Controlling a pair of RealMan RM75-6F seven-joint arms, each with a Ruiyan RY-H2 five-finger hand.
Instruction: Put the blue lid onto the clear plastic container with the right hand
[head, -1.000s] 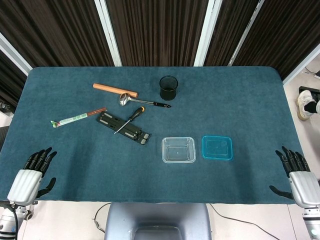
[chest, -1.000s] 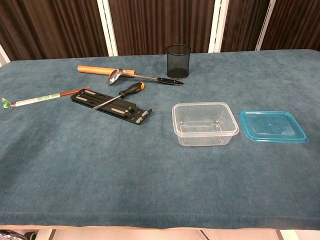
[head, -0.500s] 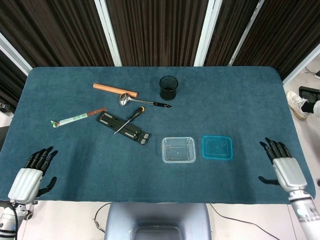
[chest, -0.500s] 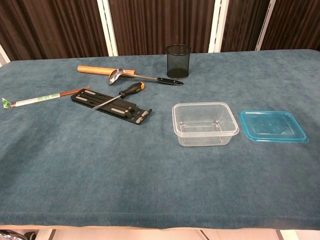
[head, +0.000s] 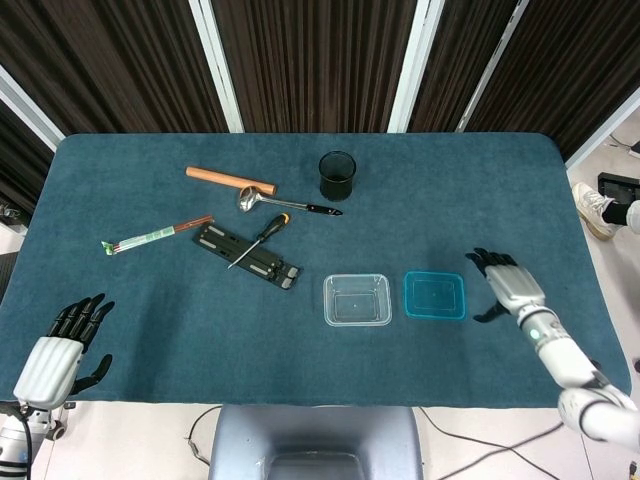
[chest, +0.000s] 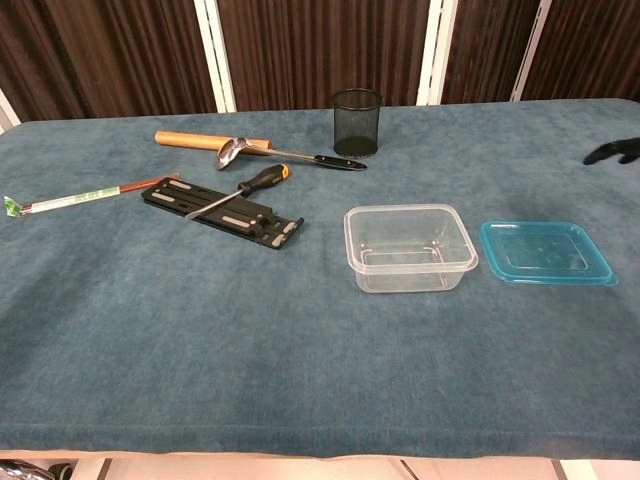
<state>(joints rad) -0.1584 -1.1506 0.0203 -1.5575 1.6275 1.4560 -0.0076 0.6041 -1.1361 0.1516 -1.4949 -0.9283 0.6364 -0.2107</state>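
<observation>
Right hand hovers just right of the lid, fingers spread, holding nothing; not touching it. In the chest view only dark fingertips poke in at the right edge, beyond the lid.

Lid lies flat on the table, right-centre, just beside the container w/ a narrow gap between them. Container sits upright, open, w/ nothing in it.

Left hand at the near-left corner, fingers apart, holding nothing, well apart from everything.

Far side: mesh cup upright, near centre. Left of it a wooden stick; a ladle just nearer, bowl end by the stick's right end. Screwdriver lies tilted across a black flat plate. Further left, chopsticks in a green wrapper.
</observation>
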